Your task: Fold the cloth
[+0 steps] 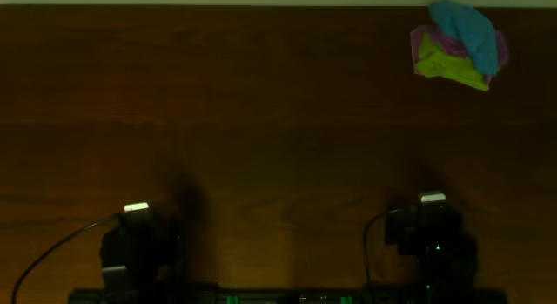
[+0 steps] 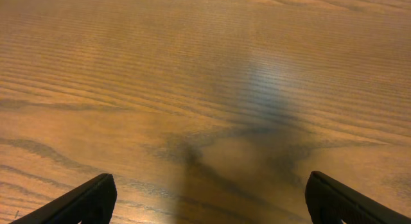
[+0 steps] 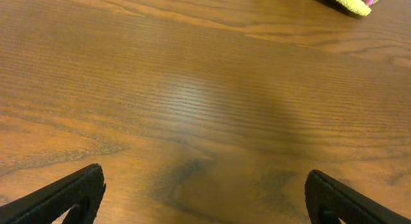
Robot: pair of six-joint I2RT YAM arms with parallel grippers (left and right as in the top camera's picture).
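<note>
Lying crumpled at far right corner of table (image 1: 261, 121): cloth (image 1: 470, 32), heaped on purple cloth (image 1: 425, 38) and yellow-green cloth (image 1: 448, 64). Left gripper (image 2: 212, 198) at near edge, jaws wide, empty. Right gripper (image 3: 205, 192) likewise wide, empty. Cloth well apart from both, nearer the right.
</note>
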